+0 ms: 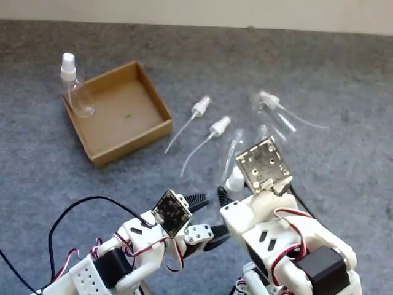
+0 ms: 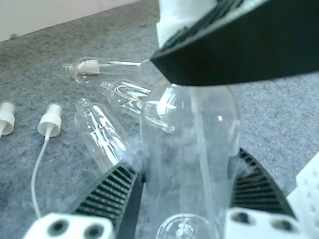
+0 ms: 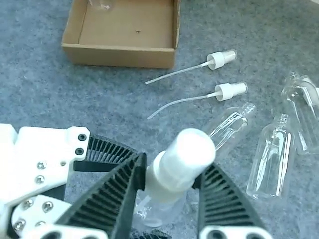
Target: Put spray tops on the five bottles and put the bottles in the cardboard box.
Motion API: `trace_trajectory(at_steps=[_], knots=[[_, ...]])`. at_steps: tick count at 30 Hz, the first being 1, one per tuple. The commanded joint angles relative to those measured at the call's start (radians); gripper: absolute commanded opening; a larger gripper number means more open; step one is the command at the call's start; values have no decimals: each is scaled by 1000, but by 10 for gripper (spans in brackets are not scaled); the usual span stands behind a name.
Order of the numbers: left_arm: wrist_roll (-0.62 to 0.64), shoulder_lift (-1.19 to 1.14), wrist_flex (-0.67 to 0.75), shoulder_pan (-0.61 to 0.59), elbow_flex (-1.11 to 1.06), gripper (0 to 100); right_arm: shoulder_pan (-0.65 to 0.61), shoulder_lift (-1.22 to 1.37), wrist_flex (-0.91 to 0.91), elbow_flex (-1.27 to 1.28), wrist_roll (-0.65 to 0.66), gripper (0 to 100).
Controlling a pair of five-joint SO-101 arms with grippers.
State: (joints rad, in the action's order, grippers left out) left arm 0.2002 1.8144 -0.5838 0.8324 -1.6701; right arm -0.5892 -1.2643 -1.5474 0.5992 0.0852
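Observation:
My left gripper (image 2: 187, 169) is shut on a clear bottle (image 2: 189, 149), which stands upright between its ribbed black fingers. My right gripper (image 3: 175, 164) is shut on a white spray top (image 3: 184, 157) sitting on that bottle's neck. In the high view the two grippers, left (image 1: 212, 206) and right (image 1: 236, 181), meet near the front middle of the carpet. Two loose spray tops (image 1: 201, 106) (image 1: 220, 126) with long tubes lie beyond them. The cardboard box (image 1: 153, 92) sits at the far left, with a capped bottle (image 1: 77, 92) leaning in its corner.
Several clear uncapped bottles (image 3: 230, 127) (image 3: 271, 154) (image 3: 301, 104) lie on their sides just past the grippers to the right. Another spray top (image 1: 267, 97) rests among them. Grey carpet (image 1: 344, 184) covers the whole surface.

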Motion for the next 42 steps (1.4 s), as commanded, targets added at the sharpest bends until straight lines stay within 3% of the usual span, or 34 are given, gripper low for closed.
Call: trace_trajectory(at_steps=[1,15,21,26,36,42], knots=[[6,18,28,-24,-5,140,-13,-1,-30,-10,14,127],[6,18,28,-24,-8,140,-8,-151,-28,-8,37,130],[6,18,28,-24,-8,140,-12,-170,-30,-4,63,237],[6,18,28,-35,-1,140,-12,-171,-31,-4,63,244],[6,18,28,-309,65,137,-7,-171,-24,-2,60,235],[11,18,178,-461,54,137,-7,-171,-21,-1,57,115]])
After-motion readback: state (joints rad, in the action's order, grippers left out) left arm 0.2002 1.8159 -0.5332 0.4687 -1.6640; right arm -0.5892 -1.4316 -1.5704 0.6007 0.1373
